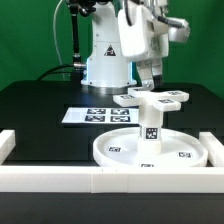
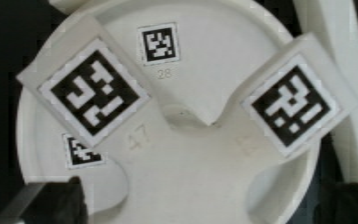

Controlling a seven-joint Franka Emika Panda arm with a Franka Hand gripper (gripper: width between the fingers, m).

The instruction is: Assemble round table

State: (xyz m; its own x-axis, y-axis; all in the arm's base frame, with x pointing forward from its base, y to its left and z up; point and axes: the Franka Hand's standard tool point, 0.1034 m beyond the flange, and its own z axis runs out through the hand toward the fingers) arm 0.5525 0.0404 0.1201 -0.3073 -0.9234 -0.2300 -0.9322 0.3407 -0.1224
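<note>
Where the long white border rail (image 1: 110, 180) runs across the near edge of the black table (image 1: 30, 105), the round rimmed disc (image 1: 115, 150) lies just behind it, nearly touching, with the rail's raised ends closing in at both sides of the exterior view. Little free room remains between disc and rail; the open tabletop lies toward the exterior view's left. On the disc stands the short post (image 1: 150, 125), upright, tag facing the camera, and across its top sits the flat cross-shaped base piece (image 1: 158, 98), level. Behind and above, the gripper (image 1: 148, 75) hangs close over the far end of the base piece; its fingers are apart, not closed on the part. The wrist view is filled by the base piece (image 2: 176, 100), white, close up, bearing several tags, with a notch in its middle. The marker board (image 1: 95, 115) lies flat beyond the disc. The arm's white base stands at the table's far edge before a green backdrop (image 1: 30, 40).
</note>
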